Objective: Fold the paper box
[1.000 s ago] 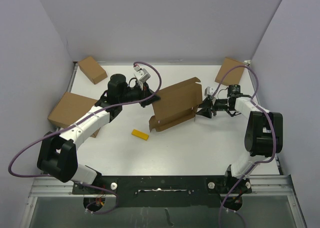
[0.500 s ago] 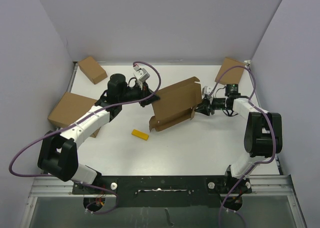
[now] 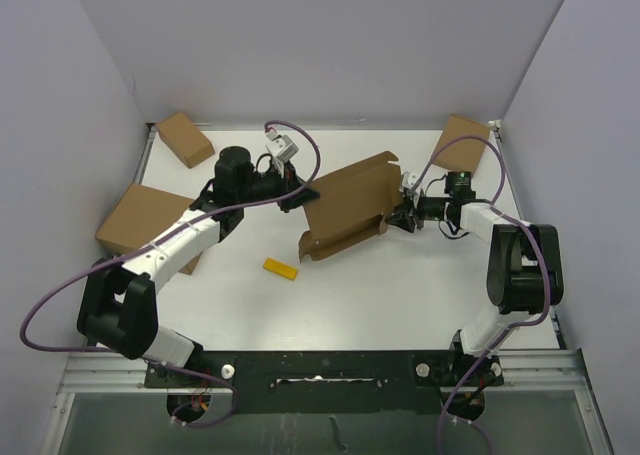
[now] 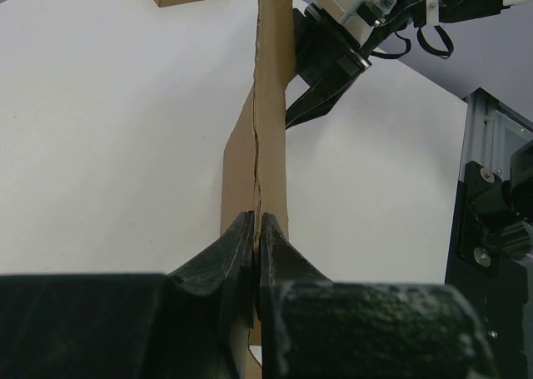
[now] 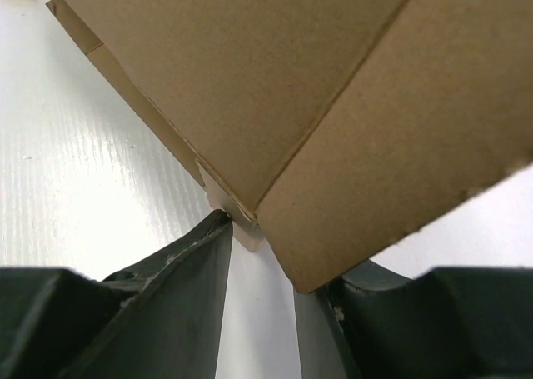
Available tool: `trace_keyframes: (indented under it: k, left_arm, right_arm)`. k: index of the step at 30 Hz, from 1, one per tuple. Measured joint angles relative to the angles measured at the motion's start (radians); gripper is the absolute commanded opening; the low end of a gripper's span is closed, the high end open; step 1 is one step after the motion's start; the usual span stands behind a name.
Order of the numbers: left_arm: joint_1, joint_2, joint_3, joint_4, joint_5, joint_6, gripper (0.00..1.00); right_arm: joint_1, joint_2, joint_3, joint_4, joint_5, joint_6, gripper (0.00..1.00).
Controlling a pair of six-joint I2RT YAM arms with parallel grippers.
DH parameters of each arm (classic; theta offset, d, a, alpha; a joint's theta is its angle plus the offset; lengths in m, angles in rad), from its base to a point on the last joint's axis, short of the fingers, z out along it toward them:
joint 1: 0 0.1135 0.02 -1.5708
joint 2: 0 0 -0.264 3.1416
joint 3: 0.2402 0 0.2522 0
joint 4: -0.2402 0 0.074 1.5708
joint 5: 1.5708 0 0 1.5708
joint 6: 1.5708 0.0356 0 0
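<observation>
Pinching the paper box (image 3: 345, 207), propped on the worktop (image 3: 380, 295) with long axis 8-to-2 o'clock, at its 10 o'clock edge in the left hand (image 3: 297, 197), spread right hand (image 3: 397, 218) straddling the 3 o'clock flap corner.

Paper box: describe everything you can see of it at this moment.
The paper box is a brown corrugated cardboard die-cut sheet, not yet folded up, with creased panels and small tabs at its corners. It stands raised and tilted between the two arms. The left gripper is shut on its left edge. The right gripper has its jaws apart around a lower right corner.
</observation>
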Motion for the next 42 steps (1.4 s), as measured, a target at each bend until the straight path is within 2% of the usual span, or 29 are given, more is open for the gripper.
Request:
trace_keyframes:
  k: [9,19,26,29,35,38,42]
  left_arm:
    - [0.008,0.005,0.000,0.021,0.011,-0.028,0.00]
    - [0.039,0.019,-0.018,0.078,0.043,-0.108,0.00]
    - [0.062,0.035,-0.027,0.128,0.071,-0.182,0.00]
    - [0.069,0.036,-0.031,0.137,0.078,-0.211,0.00]
    - [0.082,0.036,-0.031,0.172,0.070,-0.295,0.00]
    - [0.093,0.036,-0.031,0.195,0.047,-0.336,0.12]
    - [0.103,0.036,-0.031,0.201,0.031,-0.366,0.34]
  right_arm:
    - [0.006,0.000,-0.047,0.150,0.011,0.130,0.29]
    - [0.013,0.000,-0.055,0.208,0.031,0.183,0.23]
    - [0.023,0.001,-0.055,0.231,0.049,0.213,0.10]
    - [0.024,0.001,-0.055,0.232,0.059,0.233,0.04]
    - [0.026,0.002,0.045,0.079,0.090,0.247,0.02]
    - [0.025,0.008,0.163,-0.076,0.120,0.246,0.02]
    - [0.024,0.032,0.310,-0.282,0.154,0.223,0.01]
